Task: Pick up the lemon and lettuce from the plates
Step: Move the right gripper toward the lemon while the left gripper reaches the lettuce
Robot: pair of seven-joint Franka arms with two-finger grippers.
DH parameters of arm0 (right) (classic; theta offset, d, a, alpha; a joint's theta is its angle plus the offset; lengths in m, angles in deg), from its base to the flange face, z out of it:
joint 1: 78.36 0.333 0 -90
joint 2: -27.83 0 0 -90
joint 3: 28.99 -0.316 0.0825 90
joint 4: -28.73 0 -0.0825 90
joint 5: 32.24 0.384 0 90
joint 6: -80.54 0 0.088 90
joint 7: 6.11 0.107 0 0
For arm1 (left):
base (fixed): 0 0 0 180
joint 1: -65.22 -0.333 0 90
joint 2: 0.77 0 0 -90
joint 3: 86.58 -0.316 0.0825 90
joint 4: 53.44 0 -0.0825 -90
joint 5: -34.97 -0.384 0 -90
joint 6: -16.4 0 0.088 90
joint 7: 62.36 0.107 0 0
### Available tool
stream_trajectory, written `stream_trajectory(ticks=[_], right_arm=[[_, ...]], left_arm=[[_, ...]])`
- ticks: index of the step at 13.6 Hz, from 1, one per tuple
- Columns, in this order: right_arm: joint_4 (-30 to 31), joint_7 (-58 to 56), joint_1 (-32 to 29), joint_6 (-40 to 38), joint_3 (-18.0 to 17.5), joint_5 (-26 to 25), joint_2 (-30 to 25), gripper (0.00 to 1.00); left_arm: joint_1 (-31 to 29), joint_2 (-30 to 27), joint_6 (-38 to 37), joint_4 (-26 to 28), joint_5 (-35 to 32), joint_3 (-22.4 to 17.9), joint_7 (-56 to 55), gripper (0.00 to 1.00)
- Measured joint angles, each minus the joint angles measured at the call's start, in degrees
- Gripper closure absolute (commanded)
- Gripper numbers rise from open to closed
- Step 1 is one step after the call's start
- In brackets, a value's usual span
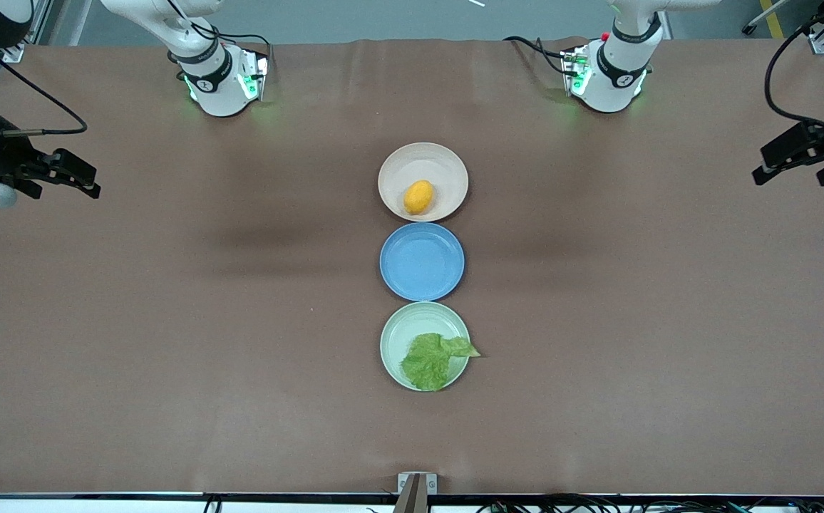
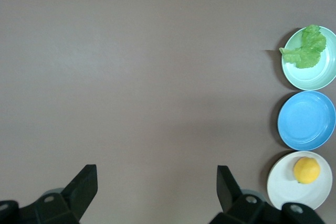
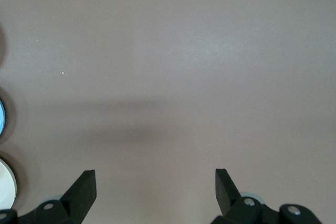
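Observation:
A small yellow-orange lemon (image 1: 418,197) (image 2: 306,170) lies in the beige plate (image 1: 423,158) (image 2: 286,184), the plate farthest from the front camera. A crinkled green lettuce (image 1: 430,361) (image 2: 307,48) leaf lies in the mint green plate (image 1: 401,328) (image 2: 315,80), the nearest one, with its tip over the rim. My left gripper (image 1: 791,177) (image 2: 156,169) hangs open and empty over bare table toward the left arm's end. My right gripper (image 1: 66,192) (image 3: 155,172) hangs open and empty toward the right arm's end. Both are well away from the plates.
An empty blue plate (image 1: 421,261) (image 2: 307,120) sits between the beige and green plates, the three in one row at the table's middle. Brown table cover (image 1: 597,320) spreads on both sides. The arm bases (image 1: 219,85) stand at the table's edge farthest from the camera.

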State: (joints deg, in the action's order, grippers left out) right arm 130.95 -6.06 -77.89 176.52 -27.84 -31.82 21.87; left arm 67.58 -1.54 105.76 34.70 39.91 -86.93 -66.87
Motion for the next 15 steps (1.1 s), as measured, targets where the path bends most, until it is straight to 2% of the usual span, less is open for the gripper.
stream_trajectory(ticks=[3,5,8,11,15], right_arm=[[0.0,0.0,0.0,0.1,-0.1,0.0,2.9,0.00],[-0.9,-0.3,0.0,1.7,0.0,0.0,7.9,0.00],[-4.2,-0.2,0.3,2.4,-0.4,1.3,15.4,0.00],[-3.9,10.8,4.3,1.7,-0.9,6.1,15.9,0.00],[-0.2,32.5,17.2,5.7,-1.5,7.1,14.9,0.00]], left_arm=[[0.7,4.5,0.8,0.2,0.0,5.5,-11.2,0.00],[1.2,8.4,3.3,0.3,0.0,9.0,-19.7,0.00],[5.7,15.4,8.6,0.4,-0.2,10.7,-35.8,0.00],[12.1,22.2,16.2,0.2,-2.5,10.9,-54.6,0.00],[18.4,31.8,27.2,-3.8,-4.4,10.6,-82.5,0.00]])
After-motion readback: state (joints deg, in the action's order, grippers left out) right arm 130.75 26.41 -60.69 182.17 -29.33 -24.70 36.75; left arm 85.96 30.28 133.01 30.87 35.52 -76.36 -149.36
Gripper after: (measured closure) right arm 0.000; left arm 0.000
